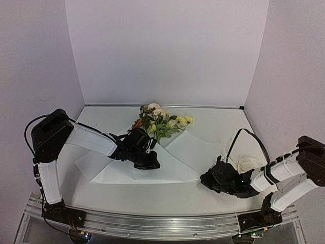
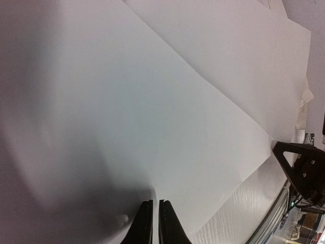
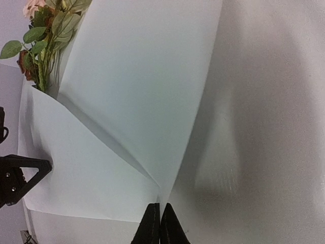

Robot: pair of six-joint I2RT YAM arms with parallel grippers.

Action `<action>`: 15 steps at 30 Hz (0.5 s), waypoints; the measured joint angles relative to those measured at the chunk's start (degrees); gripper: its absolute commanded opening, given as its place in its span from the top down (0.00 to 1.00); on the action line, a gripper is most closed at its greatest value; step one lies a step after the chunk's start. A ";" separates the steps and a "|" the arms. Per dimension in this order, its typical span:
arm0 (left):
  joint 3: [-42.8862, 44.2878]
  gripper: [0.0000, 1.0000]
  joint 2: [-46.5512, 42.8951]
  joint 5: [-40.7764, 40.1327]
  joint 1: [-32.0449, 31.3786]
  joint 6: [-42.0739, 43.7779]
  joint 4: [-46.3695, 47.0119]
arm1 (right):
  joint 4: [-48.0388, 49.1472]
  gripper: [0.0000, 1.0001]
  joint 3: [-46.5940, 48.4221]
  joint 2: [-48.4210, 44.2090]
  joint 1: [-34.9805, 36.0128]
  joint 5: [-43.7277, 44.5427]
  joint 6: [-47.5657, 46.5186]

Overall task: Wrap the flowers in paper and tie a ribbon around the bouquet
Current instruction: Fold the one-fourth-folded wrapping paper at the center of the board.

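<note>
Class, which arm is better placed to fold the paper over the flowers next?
Right, probably: the right gripper is shut on a corner of the paper; the left gripper rests shut mid-sheet.

The left arm (image 1: 94,140) and right arm (image 1: 277,175) are made of white, boxy link covers between black joint housings, with a thin black cable (image 1: 248,133) looping off each. The left gripper (image 1: 152,165) and right gripper (image 1: 205,179) are matte black, with slim tapering fingers (image 3: 152,226) and triangular, screw-dotted side plates (image 2: 299,165). Small coloured lights (image 1: 84,235) glow at the bases.
</note>
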 measured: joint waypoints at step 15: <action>5.34 0.93 6.10 0.74 -2.01 -3.69 2.97 | -21.39 1.00 7.91 -11.12 3.70 5.67 -10.07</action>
